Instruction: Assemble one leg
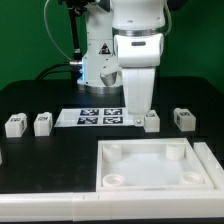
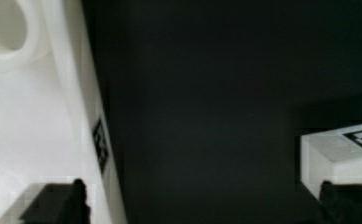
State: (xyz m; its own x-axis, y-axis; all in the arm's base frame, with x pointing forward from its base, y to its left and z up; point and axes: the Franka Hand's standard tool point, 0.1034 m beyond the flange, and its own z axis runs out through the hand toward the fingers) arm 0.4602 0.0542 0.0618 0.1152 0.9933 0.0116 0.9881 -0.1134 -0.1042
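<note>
Several small white legs with marker tags stand on the black table. One leg (image 1: 151, 121) stands just by my gripper (image 1: 138, 110), another (image 1: 184, 119) to the exterior view's right, and two (image 1: 42, 123) (image 1: 14, 125) to the left. In the wrist view my gripper (image 2: 199, 208) is open, with only bare black table between the fingers (image 2: 53, 205). The near leg (image 2: 347, 150) lies beside the other finger, outside the gap, its tag showing. I cannot tell whether the finger touches it.
The large white square panel (image 1: 150, 168) with round corner sockets lies at the front; its edge and one socket also show in the wrist view (image 2: 27, 110). The marker board (image 1: 97, 118) lies behind it, left of the gripper.
</note>
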